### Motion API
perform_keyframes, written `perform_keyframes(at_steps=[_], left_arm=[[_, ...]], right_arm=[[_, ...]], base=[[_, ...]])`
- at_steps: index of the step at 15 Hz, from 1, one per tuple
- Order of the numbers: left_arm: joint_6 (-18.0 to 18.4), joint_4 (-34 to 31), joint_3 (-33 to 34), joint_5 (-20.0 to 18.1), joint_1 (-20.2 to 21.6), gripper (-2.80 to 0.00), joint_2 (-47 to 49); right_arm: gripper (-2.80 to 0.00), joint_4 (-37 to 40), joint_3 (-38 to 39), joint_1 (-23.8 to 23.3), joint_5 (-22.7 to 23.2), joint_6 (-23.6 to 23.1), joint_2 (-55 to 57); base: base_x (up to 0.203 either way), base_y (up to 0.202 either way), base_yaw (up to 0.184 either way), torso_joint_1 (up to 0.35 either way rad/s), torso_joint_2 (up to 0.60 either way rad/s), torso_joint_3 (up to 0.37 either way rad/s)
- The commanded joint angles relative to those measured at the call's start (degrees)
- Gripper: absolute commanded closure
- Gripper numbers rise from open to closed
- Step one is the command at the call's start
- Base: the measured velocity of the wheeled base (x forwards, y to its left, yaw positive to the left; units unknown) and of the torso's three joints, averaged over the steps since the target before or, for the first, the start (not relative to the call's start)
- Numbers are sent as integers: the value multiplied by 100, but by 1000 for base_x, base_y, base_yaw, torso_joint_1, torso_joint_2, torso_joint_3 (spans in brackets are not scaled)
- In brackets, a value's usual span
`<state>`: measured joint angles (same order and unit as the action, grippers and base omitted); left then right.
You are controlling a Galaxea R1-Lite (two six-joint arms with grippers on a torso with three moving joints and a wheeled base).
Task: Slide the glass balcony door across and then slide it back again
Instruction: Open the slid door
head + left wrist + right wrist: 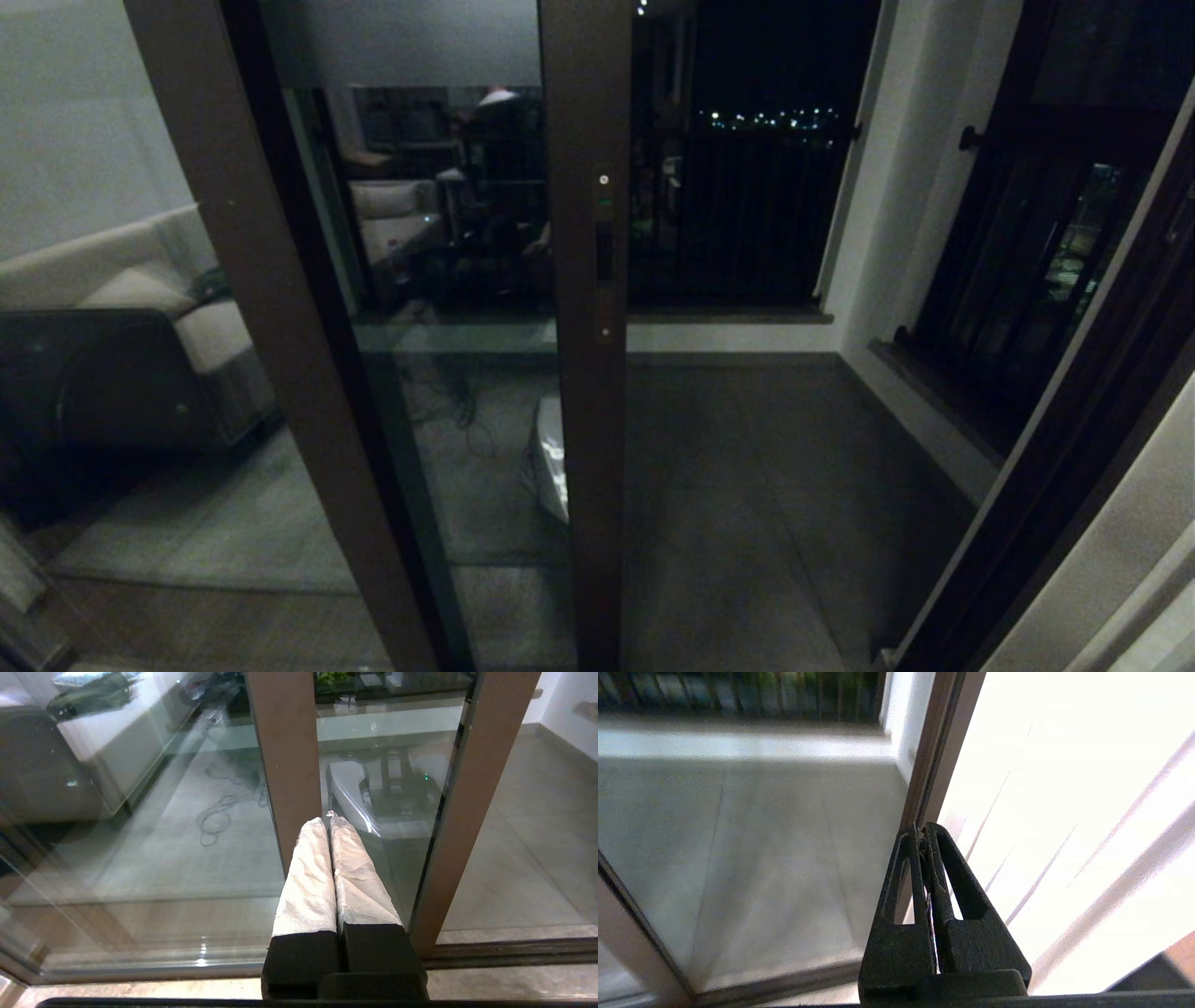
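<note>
Glass balcony door (448,280) stands partly slid; its stile w/ recessed black handle (604,252) near centre of head view, doorway open to right of it.

Left gripper (329,817): fingers pressed together, holding nothing, low down, door stile just ahead of tips, no contact.

Right gripper (921,833): fingers closed, empty, pointing at frame post (931,760); balcony floor (752,849) beyond it. Neither gripper touches handle.

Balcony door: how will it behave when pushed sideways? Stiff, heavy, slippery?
The glass balcony door is a tall glazed panel in a dark frame, so probably heavy and rigid, sliding rather than flexing. Bare glass likely gives poor purchase; its recessed handle on the stile looks the better contact. It seems to sit in a floor track, so tipping looks unlikely.
</note>
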<state>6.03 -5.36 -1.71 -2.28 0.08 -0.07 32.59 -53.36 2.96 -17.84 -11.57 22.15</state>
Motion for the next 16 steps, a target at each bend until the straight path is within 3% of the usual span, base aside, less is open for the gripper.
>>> perform_keyframes(at_steps=[1,4,6,9,12,14,16], left_arm=[[3,0,-5,-1,1,0,-1],[3,0,2,-1,1,0,-1],[3,0,4,-1,9,0,-1],[6,0,-1,-1,6,0,-1],[-6,0,4,-1,1,0,-1],[-9,0,3,-1,1,0,-1],[-1,-14,-8,-27,4,0,-1]], right_arm=[[0,55,688,-168,649,-181,-1722],[0,-36,2138,-249,1442,57,-2258],[0,-581,3330,-269,1784,205,-2235],[0,-2737,5101,-281,1945,332,-2222],[0,-2983,5247,-287,1855,985,-2215],[0,-2969,5237,-288,1828,862,-2215],[0,-2986,5248,-288,1810,1069,-2215]], base=[[0,0,0,0,0,0],[0,0,0,0,0,0],[0,0,0,0,0,0],[0,0,0,0,0,0],[0,0,0,0,0,0],[0,0,0,0,0,0],[0,0,0,0,0,0]])
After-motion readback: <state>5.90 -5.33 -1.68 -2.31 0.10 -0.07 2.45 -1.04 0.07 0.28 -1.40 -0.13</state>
